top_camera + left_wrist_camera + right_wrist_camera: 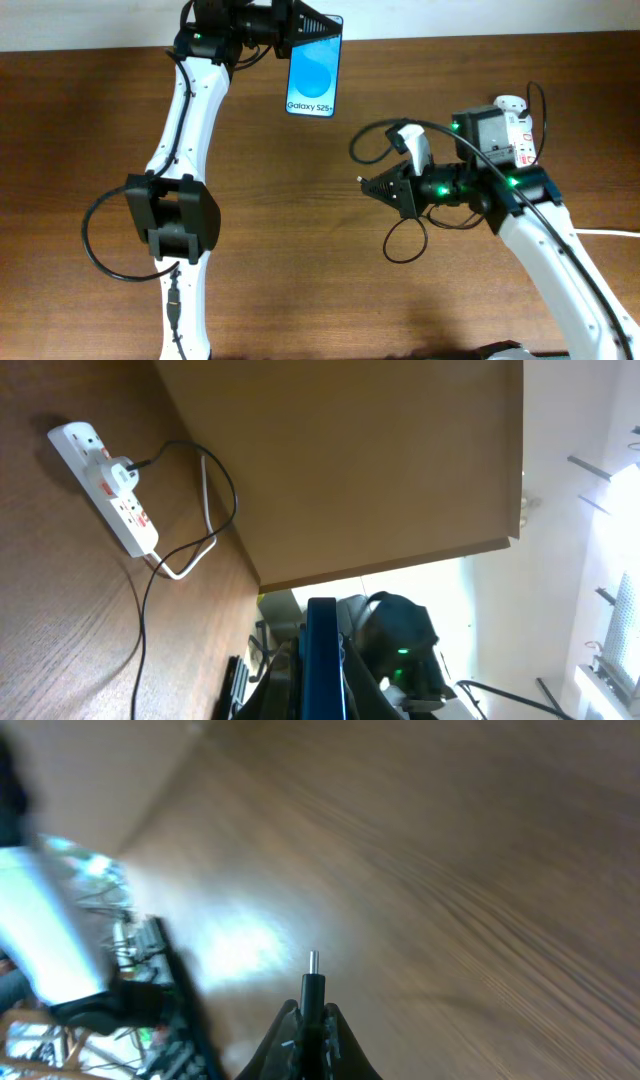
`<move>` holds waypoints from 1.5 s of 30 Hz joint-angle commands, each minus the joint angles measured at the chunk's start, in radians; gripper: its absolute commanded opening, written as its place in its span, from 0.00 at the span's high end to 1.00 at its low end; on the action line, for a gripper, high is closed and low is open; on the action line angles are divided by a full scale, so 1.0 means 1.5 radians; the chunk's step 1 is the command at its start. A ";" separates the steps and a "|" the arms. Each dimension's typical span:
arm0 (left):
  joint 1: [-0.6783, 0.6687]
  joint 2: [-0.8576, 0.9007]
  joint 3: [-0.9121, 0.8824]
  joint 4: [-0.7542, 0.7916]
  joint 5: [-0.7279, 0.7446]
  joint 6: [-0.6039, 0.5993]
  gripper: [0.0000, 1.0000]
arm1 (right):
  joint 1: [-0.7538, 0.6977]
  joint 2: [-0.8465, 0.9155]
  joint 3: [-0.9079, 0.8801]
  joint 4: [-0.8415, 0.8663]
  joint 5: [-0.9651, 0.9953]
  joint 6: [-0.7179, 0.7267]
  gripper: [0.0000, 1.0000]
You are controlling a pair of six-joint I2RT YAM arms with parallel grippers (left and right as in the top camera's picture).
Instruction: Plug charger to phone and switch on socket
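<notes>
My left gripper [318,22] is shut on the phone [313,74], holding it by its top edge at the table's far middle; its blue screen with "Galaxy S25+" faces up. In the left wrist view the phone [324,660] shows edge-on between the fingers [322,690]. My right gripper [368,185] is shut on the charger's black connector [312,990], metal tip pointing left, above the table's middle. The thin black cable [405,240] loops beside the arm. The white socket [520,125] lies at the right, partly hidden by the right arm; it also shows in the left wrist view [105,485] with a plug in it.
The thick white cord [205,510] runs from the socket. The wooden table [300,220] has its far edge just behind the phone. A black cable loop [100,245] hangs by the left arm's middle joint.
</notes>
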 commanded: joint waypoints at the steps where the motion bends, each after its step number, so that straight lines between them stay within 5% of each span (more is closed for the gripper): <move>1: 0.004 -0.034 0.010 0.004 0.017 0.010 1.00 | -0.002 0.074 -0.008 0.006 0.133 0.020 0.96; 11: 0.004 -0.034 0.010 0.004 0.015 0.010 1.00 | 0.039 0.260 -0.008 0.132 0.471 0.127 0.96; 13: 0.004 -0.034 0.010 0.004 0.015 0.010 1.00 | 0.048 0.267 -0.008 0.145 0.491 0.129 0.84; 14: 0.004 -0.034 0.010 0.004 0.015 0.010 1.00 | 0.051 0.267 -0.008 0.147 0.497 0.129 0.66; 16: 0.004 -0.034 0.010 0.004 0.015 0.010 1.00 | 0.050 0.266 0.002 0.143 0.497 0.129 0.46; 23: 0.004 -0.034 0.010 0.004 0.018 0.010 1.00 | 0.045 0.263 0.202 -0.041 0.494 0.129 0.39; 27: 0.004 -0.034 0.010 0.004 0.018 0.010 1.00 | 0.045 0.263 0.315 -0.138 0.494 0.129 0.25; 31: 0.004 -0.034 0.010 0.004 0.018 0.010 1.00 | 0.040 0.264 0.341 -0.205 0.485 0.160 0.30; 38: 0.004 -0.034 0.010 0.004 0.018 0.010 1.00 | 0.015 0.269 0.294 -0.232 0.383 0.301 0.67; 45: 0.004 -0.034 0.010 0.004 0.018 0.010 1.00 | 0.007 0.308 0.252 -0.169 0.294 0.392 0.68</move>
